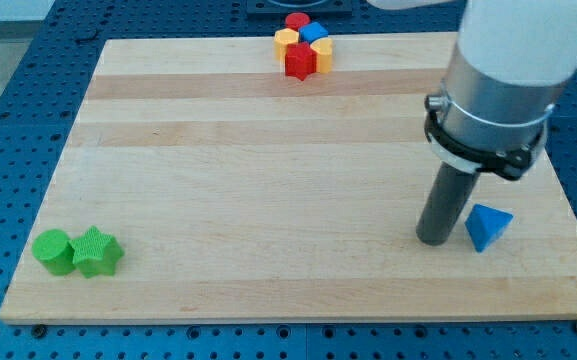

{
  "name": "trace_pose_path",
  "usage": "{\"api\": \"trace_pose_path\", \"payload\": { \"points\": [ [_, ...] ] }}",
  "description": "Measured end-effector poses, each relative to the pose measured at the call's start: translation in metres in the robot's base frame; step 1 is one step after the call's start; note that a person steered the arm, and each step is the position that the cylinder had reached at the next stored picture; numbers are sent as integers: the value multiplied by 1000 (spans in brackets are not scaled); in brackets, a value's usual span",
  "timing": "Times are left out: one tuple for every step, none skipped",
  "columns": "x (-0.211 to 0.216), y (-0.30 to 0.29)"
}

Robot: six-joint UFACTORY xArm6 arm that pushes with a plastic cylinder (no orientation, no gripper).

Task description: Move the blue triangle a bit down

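Resting my tip (434,240) just left of blue triangle (487,226) | pincer: none visible

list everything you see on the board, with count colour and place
blue triangle: 1, blue, lower right of the board
green cylinder: 1, green, lower left corner
green star: 1, green, touching the cylinder's right side
top cluster: about six blocks, red, yellow and blue, packed together at the top edge; shapes mostly unclear
board: 1, pale wood, on a blue perforated table
my tip: 1, dark rod end, just left of the blue triangle, contact unclear
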State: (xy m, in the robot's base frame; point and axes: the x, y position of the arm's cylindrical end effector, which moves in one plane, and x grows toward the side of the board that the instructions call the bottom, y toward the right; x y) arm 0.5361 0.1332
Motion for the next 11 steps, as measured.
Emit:
{"api": "trace_pose_path", "payload": {
  "points": [
    [-21, 0],
    [-31, 11],
    [-23, 31],
    [-7, 46],
    [9, 52],
    [9, 52],
    [-10, 52],
    [-32, 56],
    [-33, 75],
    [-15, 82],
    [3, 83]
  ]
}}
